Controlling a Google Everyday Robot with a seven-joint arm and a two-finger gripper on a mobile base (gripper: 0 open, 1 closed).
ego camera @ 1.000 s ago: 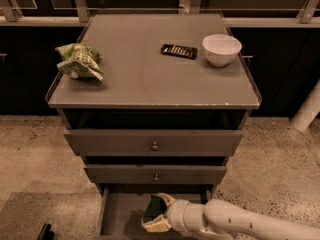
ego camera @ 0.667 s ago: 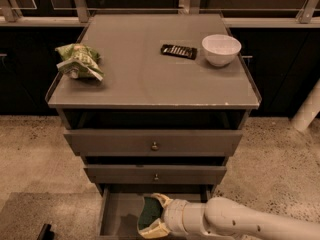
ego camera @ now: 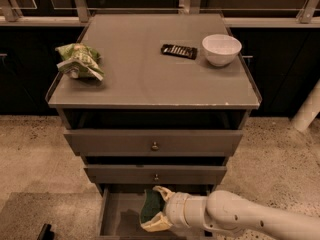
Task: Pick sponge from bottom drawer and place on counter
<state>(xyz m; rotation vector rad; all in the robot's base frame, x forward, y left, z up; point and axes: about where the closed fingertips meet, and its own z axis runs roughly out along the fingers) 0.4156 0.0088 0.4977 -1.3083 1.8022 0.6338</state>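
The bottom drawer [ego camera: 117, 216] is pulled open at the foot of the cabinet. My gripper [ego camera: 152, 209] reaches into it from the right on a white arm. Its two pale fingers [ego camera: 161, 192] stand above and below the sponge [ego camera: 148, 207] and are closed on it. The sponge shows its dark green face and stands on edge, near the drawer's middle, just under the second drawer's front. The counter [ego camera: 150, 79] is the grey-brown top above, well clear of the gripper.
On the counter lie a green-and-white snack bag [ego camera: 80, 61] at the left, a black remote-like object [ego camera: 179, 51] and a white bowl [ego camera: 221, 49] at the back right. Two knobbed drawers [ego camera: 155, 145] sit slightly open above the bottom one. Speckled floor surrounds the cabinet.
The gripper has shifted a little left and up inside the drawer. The sponge is still standing on edge, green face out, between the fingers.
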